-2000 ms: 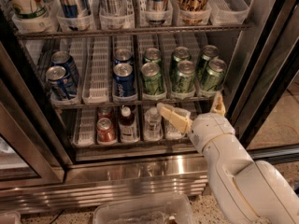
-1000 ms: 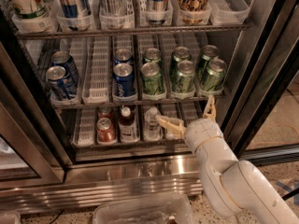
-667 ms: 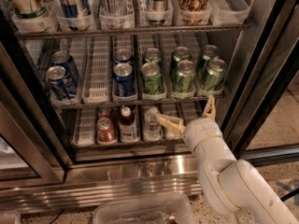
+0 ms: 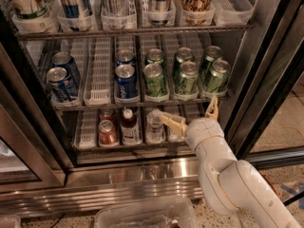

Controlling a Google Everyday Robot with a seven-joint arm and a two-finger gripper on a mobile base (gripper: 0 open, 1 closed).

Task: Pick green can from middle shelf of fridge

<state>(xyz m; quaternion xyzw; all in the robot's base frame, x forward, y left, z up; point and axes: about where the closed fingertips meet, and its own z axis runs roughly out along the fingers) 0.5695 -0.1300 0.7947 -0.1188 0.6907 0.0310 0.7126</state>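
Several green cans stand in white lane trays on the middle shelf (image 4: 142, 101) of the fridge (image 4: 266, 75); the front ones are at centre (image 4: 155, 80), centre-right (image 4: 186, 77) and far right (image 4: 217, 76). My gripper (image 4: 187, 108) is open, just below the shelf's front edge, under the two right-hand green cans. One finger (image 4: 173, 121) points left and the other (image 4: 212, 108) points up. It holds nothing and touches no can.
Blue cans (image 4: 126, 81) stand left of the green ones, with more at the far left (image 4: 61, 83). The lower shelf holds a red can (image 4: 107, 132) and small bottles (image 4: 128, 126). The dark door frame (image 4: 259, 99) stands close on the right. A clear plastic bin (image 4: 142, 215) sits on the floor.
Two seconds ago my gripper was a little higher, level with the shelf edge; it has dropped slightly. In the last second it has hardly moved. The cans have not moved.
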